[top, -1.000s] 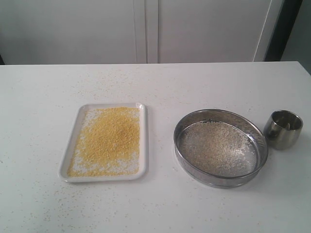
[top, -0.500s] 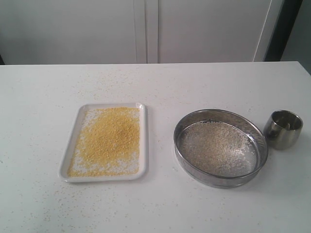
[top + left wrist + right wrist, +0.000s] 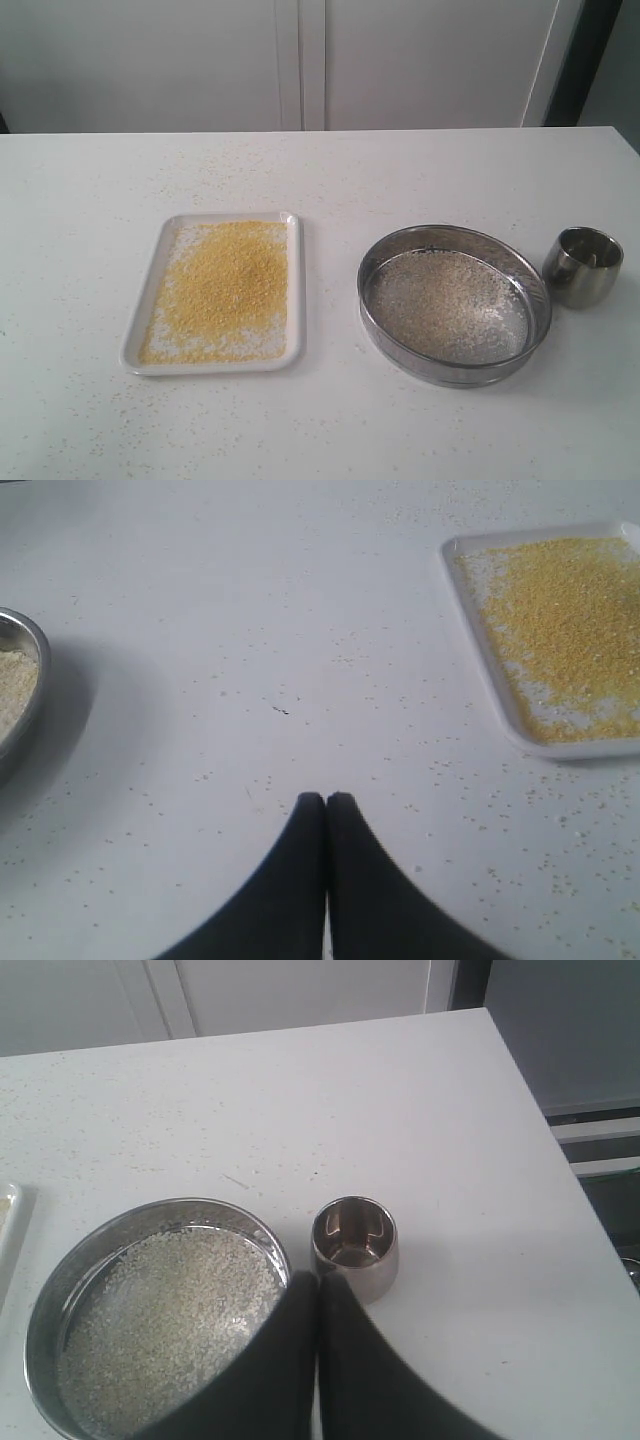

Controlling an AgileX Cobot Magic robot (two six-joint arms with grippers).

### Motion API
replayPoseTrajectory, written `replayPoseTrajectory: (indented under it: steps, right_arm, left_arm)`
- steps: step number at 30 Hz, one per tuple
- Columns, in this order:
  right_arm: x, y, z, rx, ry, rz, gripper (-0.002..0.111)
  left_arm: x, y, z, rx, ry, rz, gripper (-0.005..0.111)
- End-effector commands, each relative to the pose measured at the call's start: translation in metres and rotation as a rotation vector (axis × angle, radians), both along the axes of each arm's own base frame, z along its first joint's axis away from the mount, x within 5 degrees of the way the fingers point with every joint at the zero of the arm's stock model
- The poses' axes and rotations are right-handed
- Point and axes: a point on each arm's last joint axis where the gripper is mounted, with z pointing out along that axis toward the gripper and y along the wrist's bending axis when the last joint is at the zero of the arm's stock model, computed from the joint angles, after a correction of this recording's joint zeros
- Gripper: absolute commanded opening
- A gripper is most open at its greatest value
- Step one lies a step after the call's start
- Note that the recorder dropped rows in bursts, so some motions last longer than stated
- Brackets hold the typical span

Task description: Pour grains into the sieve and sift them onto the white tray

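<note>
The white tray [image 3: 140, 335] lies left of centre with golden-yellow grains [image 3: 228, 285] spread over it. To its right stands the round steel sieve [image 3: 455, 372], holding pale whitish grains [image 3: 450, 305] on its mesh. Neither gripper shows in the exterior view. My left gripper [image 3: 326, 798] is shut with nothing in it, above bare table between a steel bowl at the far left and the tray [image 3: 480, 660]. My right gripper [image 3: 319, 1278] is shut and empty, high above the table, between the sieve [image 3: 60, 1260] and the small steel cup [image 3: 355, 1245] in that view.
The small steel cup [image 3: 582, 265] stands empty to the right of the sieve. Stray grains dot the white table [image 3: 400, 170]. The table's right edge [image 3: 525, 1080] runs close beyond the cup. White cabinet doors [image 3: 300, 60] stand behind the table.
</note>
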Motion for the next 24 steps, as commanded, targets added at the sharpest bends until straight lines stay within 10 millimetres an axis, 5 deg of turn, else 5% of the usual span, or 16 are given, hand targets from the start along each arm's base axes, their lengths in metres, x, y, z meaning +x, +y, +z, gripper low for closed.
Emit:
replayPoseTrajectory:
  steps: [1,12,24]
  right_arm:
    - [-0.001,-0.001,0.003,-0.002,-0.021,-0.007,0.0]
    - [-0.001,-0.001,0.002,-0.002,-0.019,-0.007,0.0]
    - [-0.001,-0.001,0.002,-0.002,-0.019,-0.007,0.0]
  left_arm:
    - [0.002,0.0,-0.013,-0.001,0.016,0.002,0.0]
    - [0.006,0.0,-0.042,-0.001,0.064,0.006,0.0]
    - [0.006,0.0,-0.046,-0.003,0.07,0.006,0.0]
